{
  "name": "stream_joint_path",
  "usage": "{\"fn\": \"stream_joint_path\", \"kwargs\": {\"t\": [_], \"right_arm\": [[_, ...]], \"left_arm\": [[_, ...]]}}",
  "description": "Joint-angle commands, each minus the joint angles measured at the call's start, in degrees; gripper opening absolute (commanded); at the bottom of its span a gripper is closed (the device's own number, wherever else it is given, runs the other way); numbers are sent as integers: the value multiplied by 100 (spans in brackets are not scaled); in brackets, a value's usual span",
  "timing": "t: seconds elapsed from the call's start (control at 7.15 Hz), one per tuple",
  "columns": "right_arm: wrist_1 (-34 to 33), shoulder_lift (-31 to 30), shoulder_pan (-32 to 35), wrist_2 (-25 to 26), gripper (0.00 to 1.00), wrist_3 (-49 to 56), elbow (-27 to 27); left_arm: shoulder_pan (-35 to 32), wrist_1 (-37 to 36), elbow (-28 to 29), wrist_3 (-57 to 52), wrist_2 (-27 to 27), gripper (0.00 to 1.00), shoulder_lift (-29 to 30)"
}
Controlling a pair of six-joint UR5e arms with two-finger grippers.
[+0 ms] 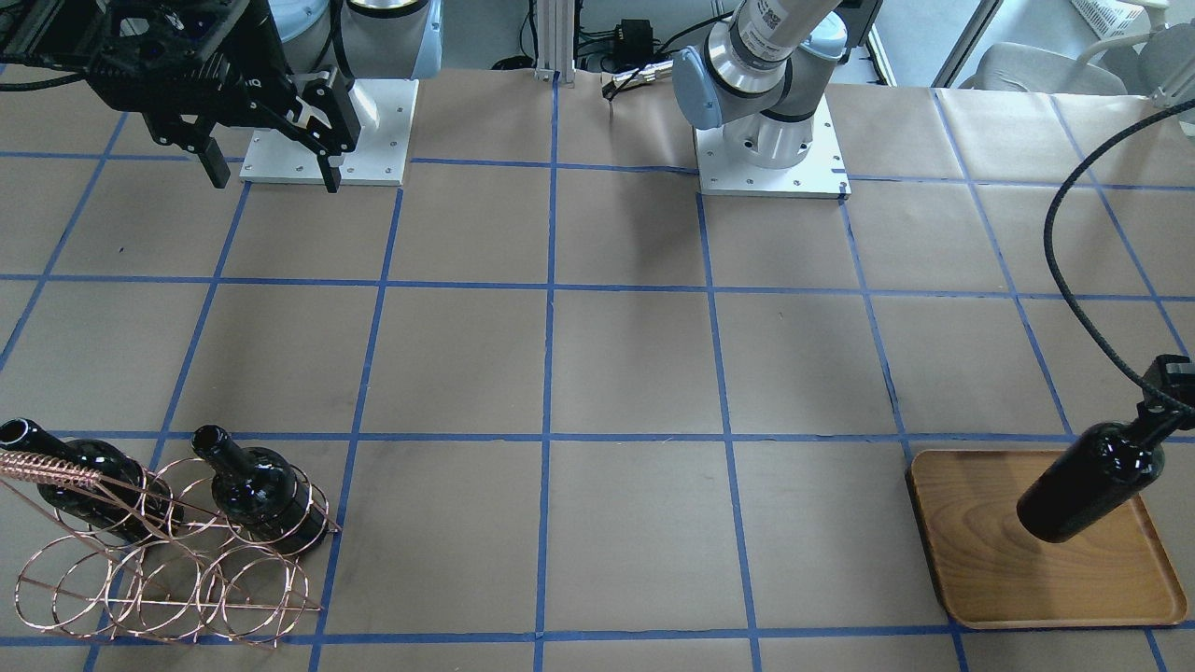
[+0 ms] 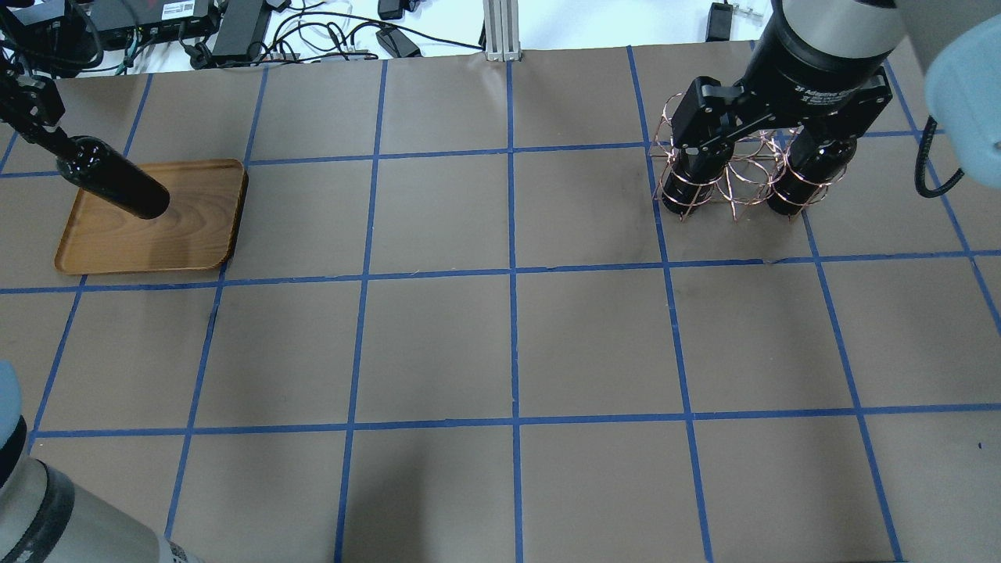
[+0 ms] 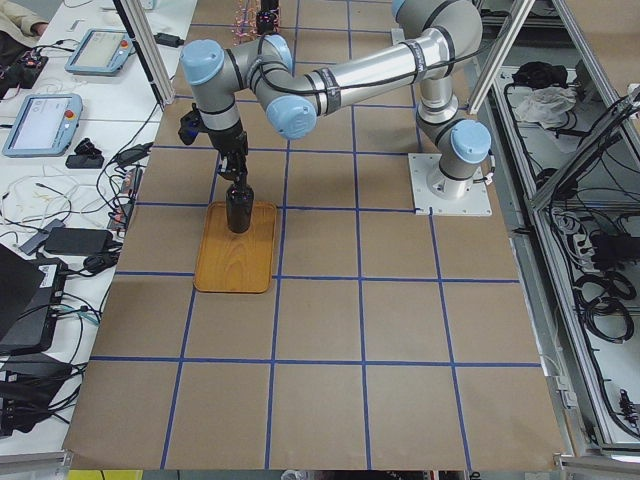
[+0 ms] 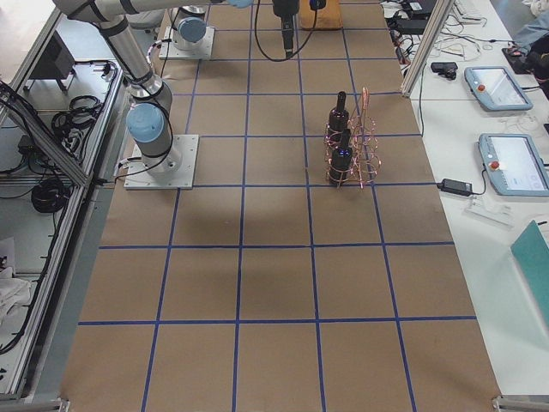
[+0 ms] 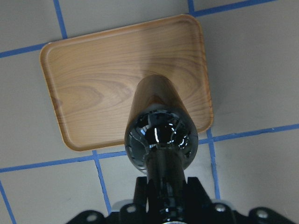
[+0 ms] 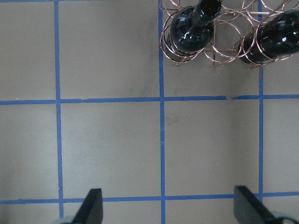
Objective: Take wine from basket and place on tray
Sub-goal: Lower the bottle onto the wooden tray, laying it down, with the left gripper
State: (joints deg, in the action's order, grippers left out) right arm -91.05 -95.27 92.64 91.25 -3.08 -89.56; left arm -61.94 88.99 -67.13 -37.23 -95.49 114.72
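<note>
My left gripper [image 1: 1167,392] is shut on the neck of a glossy black wine bottle [image 1: 1090,493] and holds it upright over the wooden tray [image 1: 990,569]. The left wrist view shows the bottle [image 5: 161,133] over the tray. I cannot tell whether its base touches the tray. Two more bottles [image 1: 257,485] [image 1: 75,471] stand in the copper wire basket [image 1: 159,579]. My right gripper [image 1: 273,175] is open and empty, high up near its base. Its wrist view shows the basket [image 6: 219,46] ahead.
The table is brown paper with a blue tape grid [image 2: 512,274]. The two arm bases [image 1: 775,149] [image 1: 327,140] stand on white plates at the robot's side. A black cable [image 1: 1064,271] hangs near the tray. Tablets and cables lie off the table's ends.
</note>
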Motion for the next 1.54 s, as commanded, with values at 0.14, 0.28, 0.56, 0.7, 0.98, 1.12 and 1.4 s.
{"fn": "stream_joint_path", "kwargs": {"t": [0.14,0.28,0.56,0.7,0.98,1.12,1.4], "right_arm": [[0,0,0,-2,100,0,0],[0,0,0,-2,100,0,0],[0,0,0,-2,100,0,0],[0,0,0,-2,100,0,0],[0,0,0,-2,100,0,0],[0,0,0,-2,100,0,0],[0,0,0,-2,100,0,0]], "left_arm": [[182,-347,15,-118,118,0,296],[183,-356,33,-92,232,0,348],[183,-374,33,-65,207,0,384],[183,-383,33,-65,163,2,384],[183,-444,33,-57,197,44,410],[183,-496,33,-57,215,71,428],[183,-488,24,-57,215,100,367]]}}
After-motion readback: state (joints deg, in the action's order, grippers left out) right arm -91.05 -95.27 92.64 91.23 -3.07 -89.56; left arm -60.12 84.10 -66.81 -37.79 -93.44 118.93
